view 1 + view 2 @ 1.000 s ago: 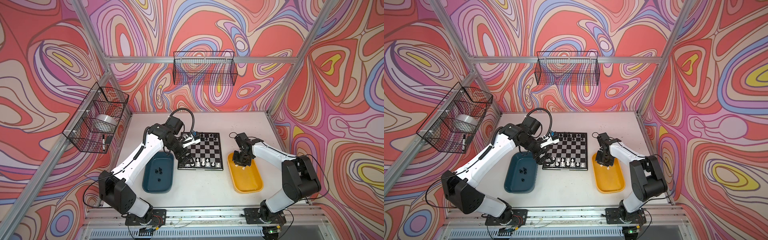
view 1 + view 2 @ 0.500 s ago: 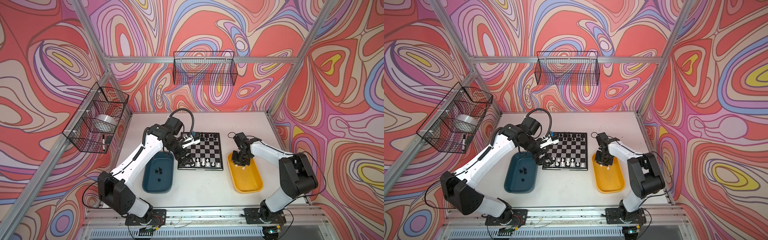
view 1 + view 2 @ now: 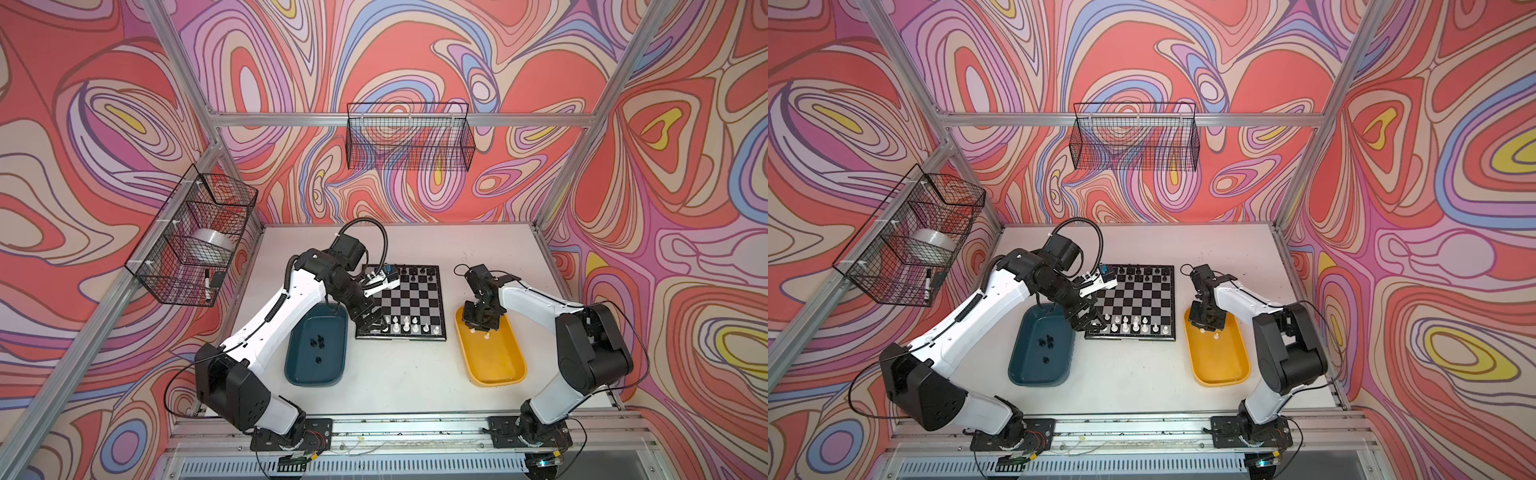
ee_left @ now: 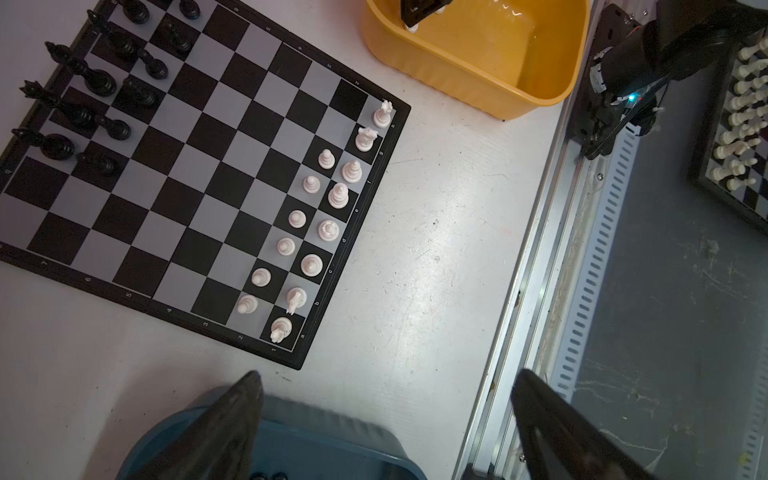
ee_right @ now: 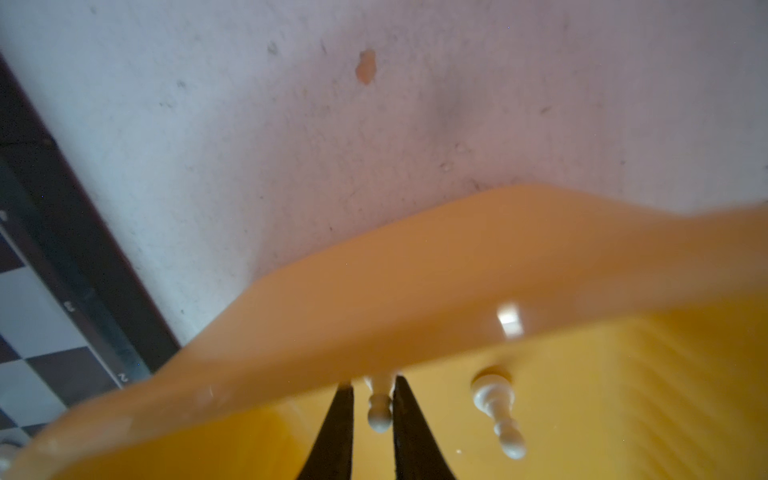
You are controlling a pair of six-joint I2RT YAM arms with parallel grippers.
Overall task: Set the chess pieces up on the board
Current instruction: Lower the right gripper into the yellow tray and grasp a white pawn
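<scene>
Closing on the small white plastic pawn (image 5: pixel 379 409) is, we judge, the step in hand: the fingers of the right gripper (image 5: pixel 374 386) stand narrow on either side of its stem, seemingly pinching it. The pawn sits at the far end of the oblong yellow plastic tray (image 5: pixel 415 291). It appears to stand upright on its base, head up between the fingers. We should squeeze evenly, lift clear of the wall, then carry it upright to a bare second-row square by the near right corner of the flat black-and-grey checked chessboard (image 4: pixel 187 166). The left gripper (image 4: pixel 386 415) hangs wide open and empty by the board's near left corner.
</scene>
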